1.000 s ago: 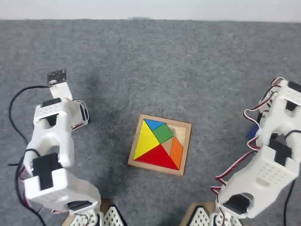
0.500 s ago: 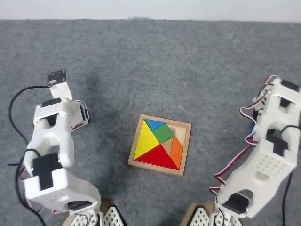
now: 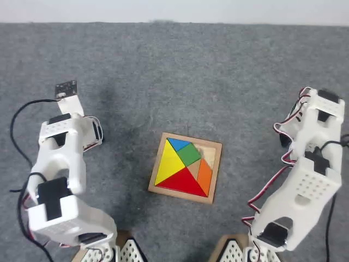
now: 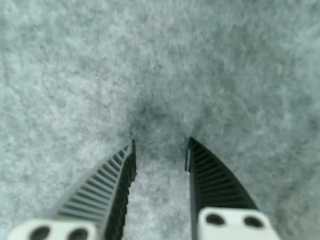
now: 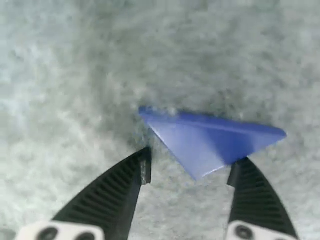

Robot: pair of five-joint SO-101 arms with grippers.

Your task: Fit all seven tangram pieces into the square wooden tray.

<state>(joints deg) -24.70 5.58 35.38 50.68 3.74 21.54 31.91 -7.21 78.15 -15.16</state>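
The square wooden tray (image 3: 214, 146) lies mid-table and holds a yellow triangle (image 3: 169, 162), a red triangle (image 3: 182, 182), a green square (image 3: 189, 154), a light blue triangle (image 3: 176, 143) and an orange piece (image 3: 204, 176). Bare wood shows in its far right corner. A dark blue triangle (image 5: 215, 140) lies flat on the grey carpet. My right gripper (image 5: 191, 162) hangs open just above it, with one finger on either side and neither touching it. My left gripper (image 4: 160, 146) is open over bare carpet, with nothing between its fingers.
Grey carpet (image 3: 180, 76) covers the whole table. The left arm (image 3: 60, 158) stands at the left side and the right arm (image 3: 313, 164) at the right edge, both well apart from the tray. A pale wall strip runs along the far edge.
The right arm has swung slightly left, covering the blue piece that showed beside it earlier. The left arm and the tray have not moved.
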